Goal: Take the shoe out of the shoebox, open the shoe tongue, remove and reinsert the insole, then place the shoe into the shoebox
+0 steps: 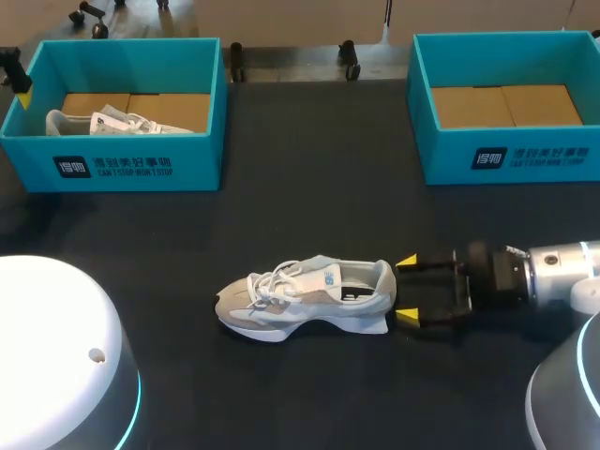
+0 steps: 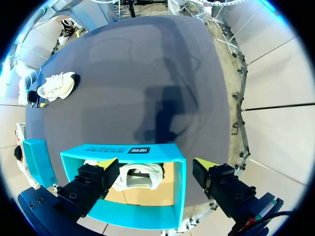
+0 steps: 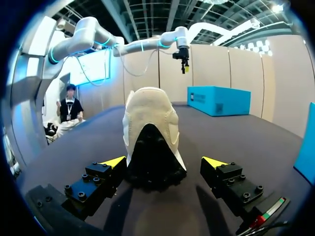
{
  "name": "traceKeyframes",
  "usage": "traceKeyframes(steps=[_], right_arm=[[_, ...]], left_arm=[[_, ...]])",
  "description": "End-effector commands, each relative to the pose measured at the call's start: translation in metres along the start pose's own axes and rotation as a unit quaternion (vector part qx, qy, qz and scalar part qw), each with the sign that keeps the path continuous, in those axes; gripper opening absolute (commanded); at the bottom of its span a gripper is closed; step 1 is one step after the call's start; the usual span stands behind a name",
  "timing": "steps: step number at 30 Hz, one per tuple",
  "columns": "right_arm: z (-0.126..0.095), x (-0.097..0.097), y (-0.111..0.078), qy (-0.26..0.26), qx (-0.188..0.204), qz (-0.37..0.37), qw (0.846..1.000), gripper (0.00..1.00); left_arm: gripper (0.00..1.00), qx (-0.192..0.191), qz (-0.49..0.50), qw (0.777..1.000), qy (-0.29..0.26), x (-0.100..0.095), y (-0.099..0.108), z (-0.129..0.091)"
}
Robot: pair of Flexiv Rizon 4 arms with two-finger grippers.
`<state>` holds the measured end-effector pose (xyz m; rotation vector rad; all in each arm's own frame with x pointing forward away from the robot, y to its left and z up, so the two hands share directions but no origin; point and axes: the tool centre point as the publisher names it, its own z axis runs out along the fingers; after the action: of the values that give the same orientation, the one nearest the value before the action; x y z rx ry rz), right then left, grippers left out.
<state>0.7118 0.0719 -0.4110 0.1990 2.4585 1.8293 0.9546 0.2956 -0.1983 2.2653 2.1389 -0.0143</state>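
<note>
right gripper (image 1: 407, 289) wide open, empty, at the heel of the shoe (image 1: 305, 298) near the front edge of the table (image 1: 309, 169); close low and square there. left gripper (image 2: 156, 163) open, empty, above the corner box (image 2: 98, 150).

Robotics lab, robot arm (image 1: 553, 272), black table (image 1: 309, 197)

The table (image 1: 309, 187) is matt and dark, perhaps rubber. The shoe (image 1: 305, 298) is pale mesh cloth with suede-like panels and a studded sole. The left box (image 1: 122, 167) and right box (image 1: 511, 155) are matt teal card, floors raw brown card. The right gripper (image 1: 407, 289) is matt black with smooth yellow tips
</note>
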Motion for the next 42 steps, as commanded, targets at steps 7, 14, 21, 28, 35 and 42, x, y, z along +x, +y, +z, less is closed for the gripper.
traceKeyframes(steps=[7, 14, 21, 28, 35, 42], right_arm=[[0.013, 0.001, 0.001, -0.002, 0.0, -0.006, 1.0, 1.0], [0.016, 0.003, 0.004, 0.003, 0.0, -0.003, 1.0, 1.0], [0.02, 0.005, 0.004, 0.003, -0.003, 0.0, 1.0, 1.0], [0.027, 0.003, 0.004, 0.01, -0.01, -0.004, 1.0, 1.0], [0.032, 0.001, 0.003, 0.017, -0.016, -0.013, 1.0, 1.0], [0.035, 0.004, 0.008, 0.022, -0.016, -0.021, 0.999, 1.0]], left_arm=[[1.0, -0.001, 0.0, 1.0, 0.001, 0.0, -0.001, 0.0], [1.0, -0.001, 0.0, 1.0, 0.001, 0.0, -0.001, 0.0], [1.0, -0.001, 0.0, 1.0, 0.001, 0.0, -0.001, 0.0], [1.0, -0.001, 0.0, 1.0, 0.001, 0.0, -0.001, 0.0], [1.0, -0.001, 0.0, 1.0, 0.001, 0.0, -0.001, 0.0], [1.0, -0.001, 0.0, 1.0, 0.001, 0.0, -0.001, 0.0]])
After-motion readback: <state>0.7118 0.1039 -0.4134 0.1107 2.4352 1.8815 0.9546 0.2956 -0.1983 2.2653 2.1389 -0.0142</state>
